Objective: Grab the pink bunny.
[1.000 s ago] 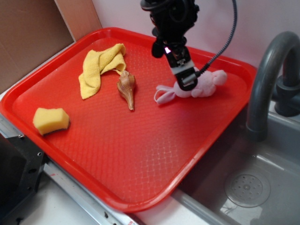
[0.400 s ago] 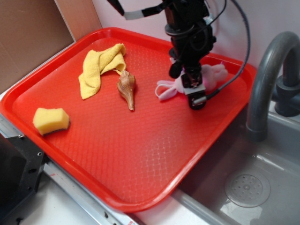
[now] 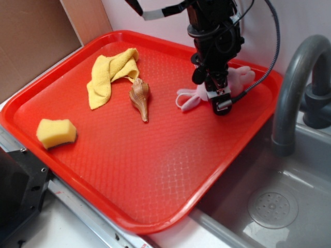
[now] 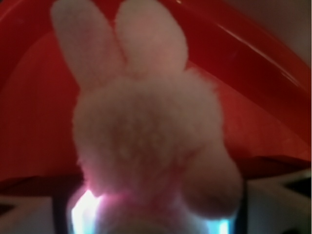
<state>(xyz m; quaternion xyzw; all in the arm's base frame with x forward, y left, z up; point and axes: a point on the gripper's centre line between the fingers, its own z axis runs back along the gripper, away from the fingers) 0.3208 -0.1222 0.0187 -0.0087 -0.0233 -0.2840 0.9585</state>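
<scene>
The pink bunny [image 3: 242, 78] lies at the right rear of the red tray [image 3: 155, 170], its looped ears [image 3: 187, 101] pointing left. My gripper [image 3: 211, 92] stands down over its middle, one finger on the far side and one on the near side, closing on the bunny's body. In the wrist view the pink bunny [image 4: 146, 136] fills the frame with its ears pointing up. Dark fingers close on its two flanks at the bottom edge, around my gripper [image 4: 153, 214]. Red tray [image 4: 29, 122] shows behind it.
On the tray lie a crumpled yellow cloth [image 3: 111, 75] at the back left, a brown spiral shell [image 3: 139, 97] beside it and a yellow sponge [image 3: 56, 133] at the near left. A grey faucet [image 3: 295, 88] and steel sink [image 3: 269, 206] stand right of the tray.
My gripper came down from above the bunny until its fingers straddled the body. Since then gripper and bunny have shifted slightly right and up together.
</scene>
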